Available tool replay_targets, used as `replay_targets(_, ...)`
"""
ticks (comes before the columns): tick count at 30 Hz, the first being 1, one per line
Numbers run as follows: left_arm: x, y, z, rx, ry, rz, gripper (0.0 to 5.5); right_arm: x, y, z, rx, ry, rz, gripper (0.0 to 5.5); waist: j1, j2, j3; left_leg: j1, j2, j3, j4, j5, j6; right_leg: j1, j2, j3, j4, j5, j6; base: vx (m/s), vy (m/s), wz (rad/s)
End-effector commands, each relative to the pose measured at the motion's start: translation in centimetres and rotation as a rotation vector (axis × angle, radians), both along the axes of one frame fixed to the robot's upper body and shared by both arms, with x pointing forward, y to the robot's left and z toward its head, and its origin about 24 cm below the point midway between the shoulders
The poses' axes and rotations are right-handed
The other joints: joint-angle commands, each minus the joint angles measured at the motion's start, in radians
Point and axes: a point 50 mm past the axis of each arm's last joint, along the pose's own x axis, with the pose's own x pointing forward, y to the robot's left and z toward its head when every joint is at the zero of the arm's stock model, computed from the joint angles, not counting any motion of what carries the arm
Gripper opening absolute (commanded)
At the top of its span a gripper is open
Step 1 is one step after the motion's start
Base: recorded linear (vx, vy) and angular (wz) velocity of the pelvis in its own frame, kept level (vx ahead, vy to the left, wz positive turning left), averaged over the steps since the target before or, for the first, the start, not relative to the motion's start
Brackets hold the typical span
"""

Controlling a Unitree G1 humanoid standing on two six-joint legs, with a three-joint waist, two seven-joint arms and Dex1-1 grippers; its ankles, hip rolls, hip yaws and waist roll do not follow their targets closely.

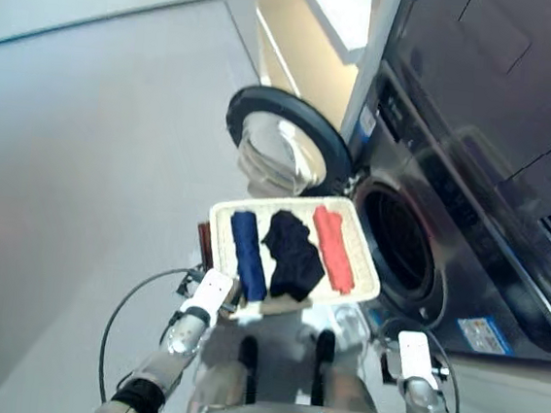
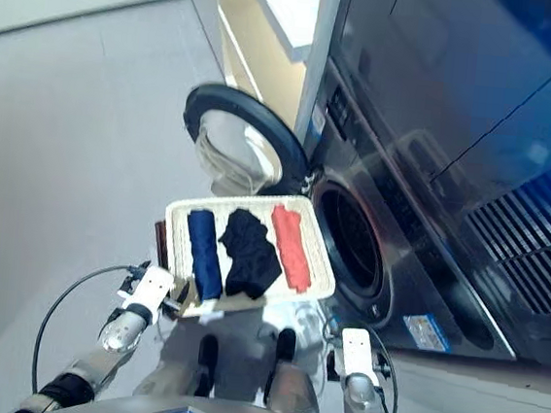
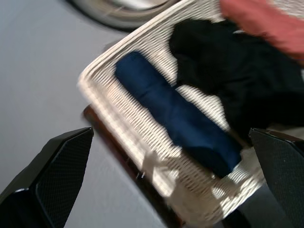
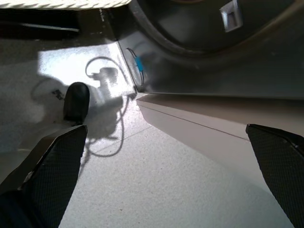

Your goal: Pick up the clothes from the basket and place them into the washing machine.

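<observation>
The cream-white wicker basket [image 1: 366,277] stands in front of me, beside the open washing machine [image 1: 464,274]. Three clothes lie in it side by side: a navy roll [image 1: 248,255] on the left, a larger black piece [image 1: 293,257] in the middle, a coral red roll [image 1: 333,248] on the right. My left gripper [image 3: 171,133] hovers open at the basket's near left corner, above the navy roll [image 3: 180,118], holding nothing. My right gripper [image 4: 166,128] hangs open and empty over the floor by the machine's base. The drum hole [image 1: 399,243] gapes to the basket's right.
The round porthole door [image 1: 287,139] stands swung open behind the basket. A dark flat-fronted appliance [image 1: 502,82] sits above the washer. A dark brown stand [image 1: 205,244] shows under the basket's left edge. A black cable [image 1: 123,319] loops over the grey floor at the left.
</observation>
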Motion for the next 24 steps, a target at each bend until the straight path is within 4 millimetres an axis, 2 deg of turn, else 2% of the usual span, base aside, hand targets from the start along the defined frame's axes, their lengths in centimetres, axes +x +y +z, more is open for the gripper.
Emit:
replay_targets(1, 3.2, -0.2, 2.8, 0.047, -0.160, -0.003, 5.50, 2.4, 0.6, 1.4, -0.029, -0.100, 0.049, 5.50, -0.032, -0.038, 0.030, -0.122, -0.016, -0.020, 0.079, 0.024, -0.019, -0.019, -0.053, -0.011, 0.048, 0.014, 0.057, -0.094, 0.042, -0.007)
replay_targets(3, 4.6, -0.5, 3.9, 0.101, -0.213, -0.023, 5.50, 3.3, 0.9, 2.1, -0.028, -0.144, 0.067, 5.50, -0.041, -0.040, 0.050, -0.159, -0.015, -0.013, 0.098, 0.022, -0.016, -0.060, -0.054, 0.001, 0.067, 0.017, 0.055, -0.125, 0.047, 0.040)
replay_targets(5, 6.0, -0.6, 5.1, 0.228, -0.292, -0.072, 5.50, 4.3, 1.1, 2.8, -0.029, -0.186, 0.073, 5.50, -0.049, -0.042, 0.075, -0.203, -0.015, -0.010, 0.126, 0.020, -0.014, -0.111, -0.056, 0.010, 0.094, 0.017, 0.051, -0.160, 0.042, -0.004)
replay_targets(9, 7.1, -0.2, 6.3, 0.262, -0.345, -0.048, 5.50, 5.2, 1.3, 3.8, -0.023, -0.251, 0.085, 5.50, -0.053, -0.042, 0.102, -0.275, -0.016, -0.002, 0.188, 0.007, -0.008, -0.190, -0.060, 0.021, 0.159, 0.008, 0.044, -0.111, 0.032, -0.048)
replay_targets(13, 7.9, 0.5, 7.7, 0.170, -0.388, 0.056, 5.50, 6.2, 1.7, 5.7, 0.019, -0.372, 0.102, 5.50, -0.063, -0.039, 0.122, -0.429, -0.016, -0.009, 0.359, -0.048, -0.001, -0.328, -0.063, 0.039, 0.315, -0.037, 0.025, -0.116, 0.022, 0.030)
replay_targets(17, 8.1, 0.3, 8.0, 0.104, -0.393, 0.111, 5.50, 6.4, 1.8, 6.3, 0.023, -0.407, 0.099, 5.50, -0.069, -0.034, 0.113, -0.517, -0.012, -0.018, 0.434, -0.064, -0.004, -0.406, -0.062, 0.044, 0.383, -0.055, 0.018, -0.074, -0.003, 0.029)
replay_targets(19, 8.6, -0.1, 9.1, 0.033, -0.437, 0.166, 5.50, 6.8, 2.2, 7.3, 0.037, -0.467, 0.109, 5.50, -0.072, -0.031, 0.107, -0.593, -0.004, -0.022, 0.502, -0.081, -0.005, -0.477, -0.062, 0.049, 0.454, -0.080, 0.011, -0.078, -0.004, 0.065)
replay_targets(24, 9.2, -0.6, 11.1, -0.014, -0.530, 0.225, 5.50, 7.1, 2.6, 9.1, 0.077, -0.574, 0.085, 5.50, -0.075, -0.025, 0.110, -0.725, 0.012, -0.037, 0.665, -0.136, 0.001, -0.607, -0.060, 0.063, 0.629, -0.146, -0.006, -0.064, -0.015, 0.087)
